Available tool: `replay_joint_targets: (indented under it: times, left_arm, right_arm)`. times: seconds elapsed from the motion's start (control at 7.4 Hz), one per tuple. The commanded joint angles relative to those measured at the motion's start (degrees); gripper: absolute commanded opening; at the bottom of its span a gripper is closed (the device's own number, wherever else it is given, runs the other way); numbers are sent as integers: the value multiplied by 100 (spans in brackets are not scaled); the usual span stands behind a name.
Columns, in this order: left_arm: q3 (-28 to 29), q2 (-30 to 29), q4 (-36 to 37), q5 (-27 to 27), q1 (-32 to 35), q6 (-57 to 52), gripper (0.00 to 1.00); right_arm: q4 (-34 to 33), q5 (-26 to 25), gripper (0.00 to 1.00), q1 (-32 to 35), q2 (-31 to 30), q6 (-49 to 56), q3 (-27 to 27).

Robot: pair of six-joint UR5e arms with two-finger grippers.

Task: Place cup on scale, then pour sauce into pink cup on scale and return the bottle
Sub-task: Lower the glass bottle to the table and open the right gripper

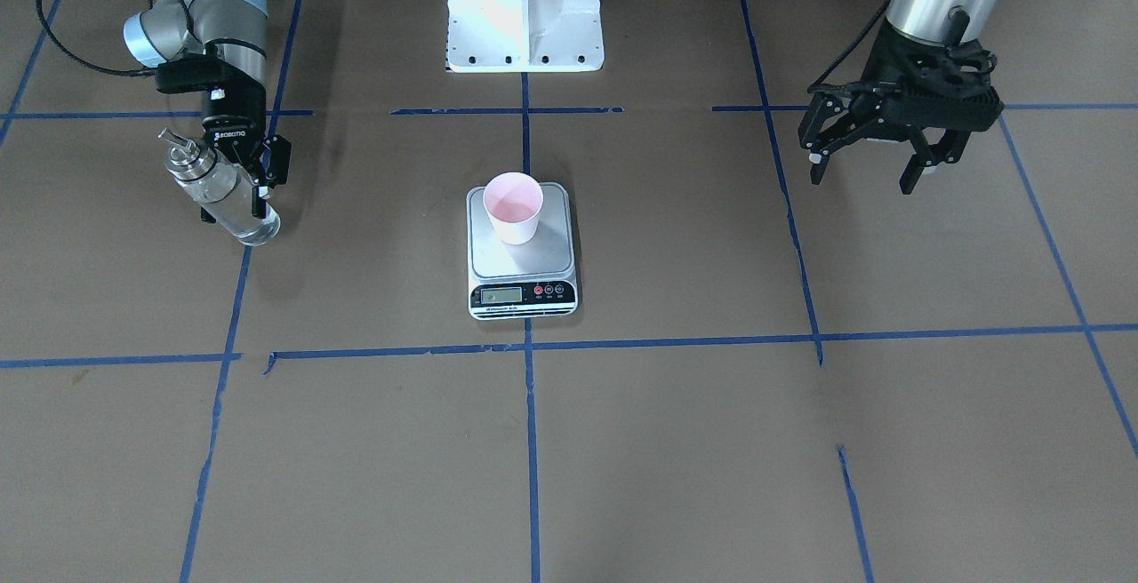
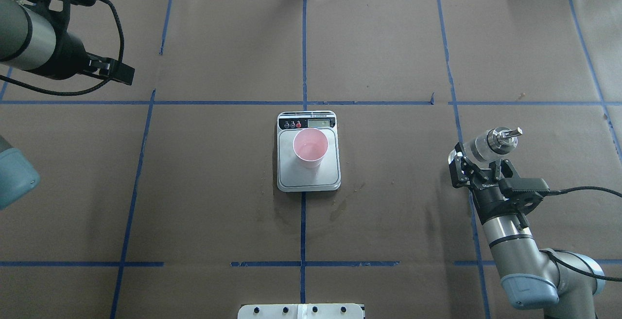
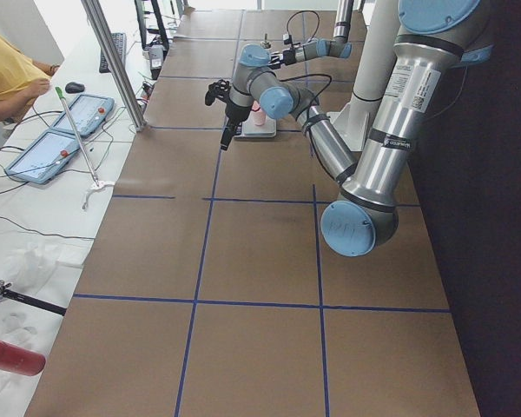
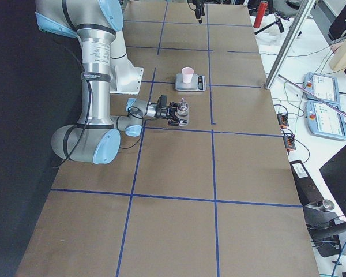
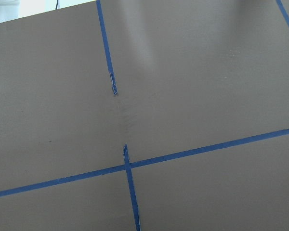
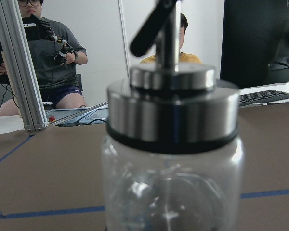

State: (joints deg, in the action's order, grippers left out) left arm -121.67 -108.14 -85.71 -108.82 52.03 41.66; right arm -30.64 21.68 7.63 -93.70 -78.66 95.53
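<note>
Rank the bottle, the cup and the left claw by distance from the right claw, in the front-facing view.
1. bottle, gripped in the right claw, view's left.
2. cup, on the scale, centre.
3. left claw, view's far right.

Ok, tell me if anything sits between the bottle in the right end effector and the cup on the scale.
Nothing visible does. The bottle, held by the right end effector, and the cup on the scale have only flat table between them. The left end effector hangs open on the far side.
</note>
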Motion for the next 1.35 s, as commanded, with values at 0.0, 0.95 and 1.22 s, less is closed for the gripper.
replay_joint_targets:
  times: [0.0, 0.95, 1.22]
  left_arm:
    - [-49, 4, 2, 10, 0, 0, 100]
    - [-137, 21, 28, 10, 0, 9, 100]
    - [-137, 21, 28, 10, 0, 35, 100]
  right_arm:
    - [-21, -41, 0, -16, 254, -27, -331]
    - [-65, -208, 100, -16, 484, 438, -553]
    - [-65, -365, 100, -129, 493, 448, -614]
